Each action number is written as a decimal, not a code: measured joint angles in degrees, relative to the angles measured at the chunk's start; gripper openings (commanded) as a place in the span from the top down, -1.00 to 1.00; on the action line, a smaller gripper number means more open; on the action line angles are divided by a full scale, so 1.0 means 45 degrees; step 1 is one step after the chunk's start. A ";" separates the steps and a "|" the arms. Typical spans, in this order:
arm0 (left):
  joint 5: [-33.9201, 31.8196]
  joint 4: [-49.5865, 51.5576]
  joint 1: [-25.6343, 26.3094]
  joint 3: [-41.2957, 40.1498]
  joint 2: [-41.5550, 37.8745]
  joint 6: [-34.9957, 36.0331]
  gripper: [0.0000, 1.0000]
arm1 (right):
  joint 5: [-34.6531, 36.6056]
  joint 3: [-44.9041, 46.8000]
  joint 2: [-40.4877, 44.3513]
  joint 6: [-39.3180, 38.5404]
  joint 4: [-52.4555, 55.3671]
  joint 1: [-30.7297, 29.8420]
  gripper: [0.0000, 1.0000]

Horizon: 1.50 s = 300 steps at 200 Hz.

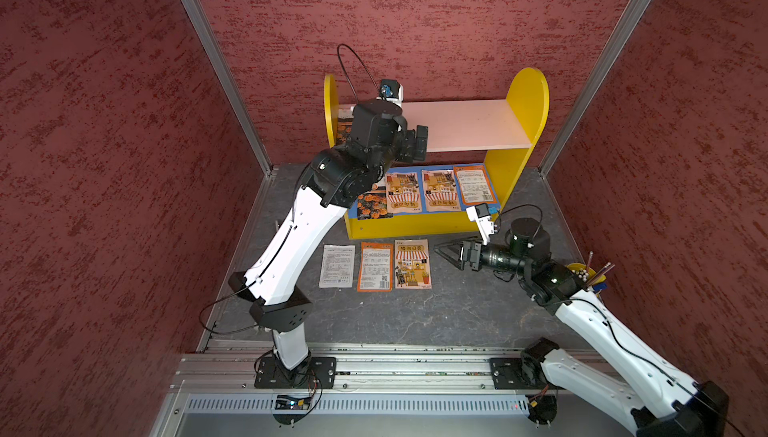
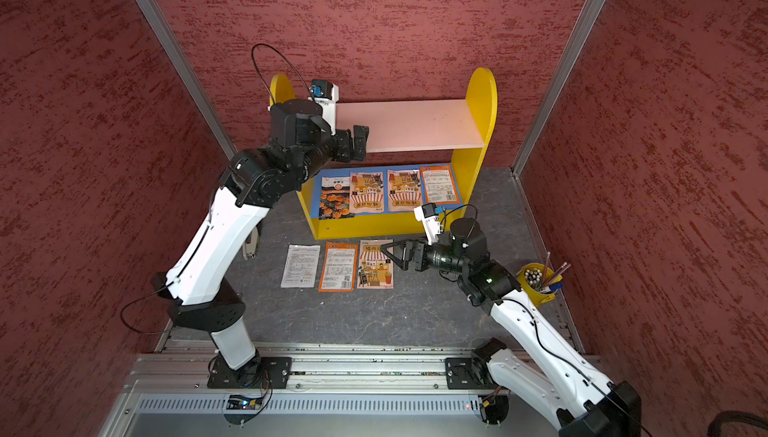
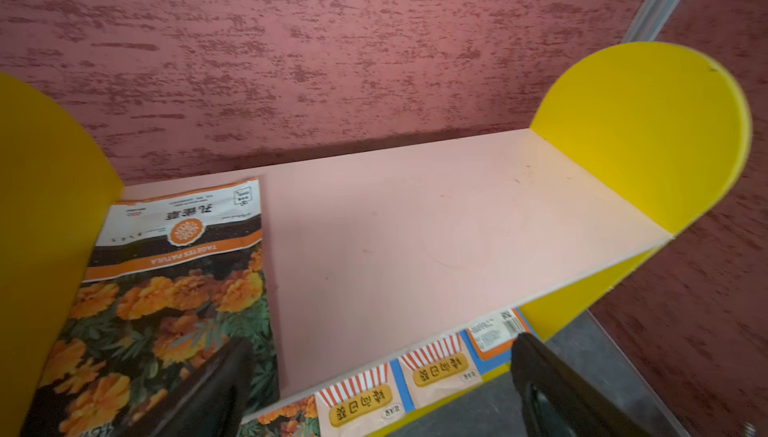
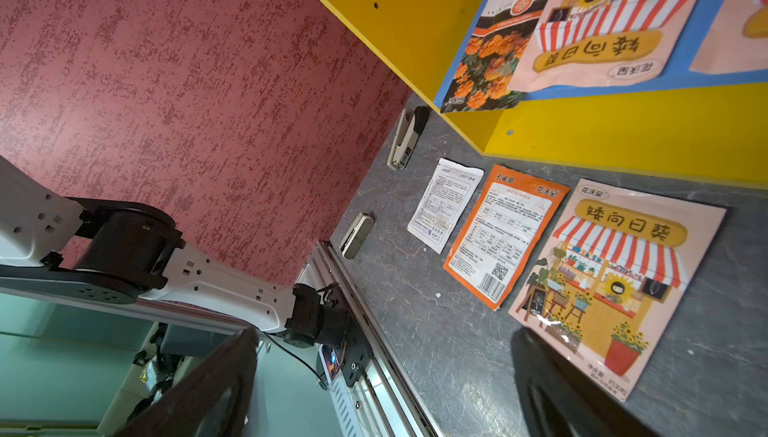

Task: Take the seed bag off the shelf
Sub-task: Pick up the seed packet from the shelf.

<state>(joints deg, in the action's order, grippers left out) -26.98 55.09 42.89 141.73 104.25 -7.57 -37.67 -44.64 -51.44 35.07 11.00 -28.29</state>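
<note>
Marigold seed bag (image 3: pixel 174 281) lies flat at the left end of the shelf's (image 1: pixel 528 98) upper board (image 3: pixel 415 227), long axis front-to-back. Left gripper (image 3: pixel 378 351) is nearer, at the board's front edge, jaws released. Right gripper (image 1: pixel 446 253) is high over the tabletop (image 1: pixel 415 322), jaws released.

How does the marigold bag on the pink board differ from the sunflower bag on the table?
The marigold bag lies on the pink board, the sunflower bag on the grey table. The marigold bag shows photographed orange flowers, the sunflower bag a drawn shop with a striped awning. The marigold bag lies alone there; the sunflower bag lies beside an orange bag. Both lie flat, face up.
</note>
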 measured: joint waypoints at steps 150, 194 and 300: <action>-0.0753 0.0855 -0.2336 0.0816 0.1428 -0.0126 -0.99 | 0.0690 0.0000 0.0554 -0.0223 0.0631 0.0000 -0.97; -0.0243 0.1345 -0.2535 0.0865 0.1671 -0.0403 -0.99 | 0.0777 0.0000 0.0622 -0.0233 0.0850 0.0000 -0.97; 0.0015 0.2361 -0.1729 0.1078 0.1622 -0.1331 -0.99 | 0.0821 0.0000 0.0622 -0.0228 0.0952 0.0000 -0.97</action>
<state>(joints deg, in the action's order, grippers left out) -26.92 65.71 35.11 146.58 111.55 -13.56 -33.98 -44.64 -48.64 34.04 15.29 -28.29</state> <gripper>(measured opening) 0.996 0.985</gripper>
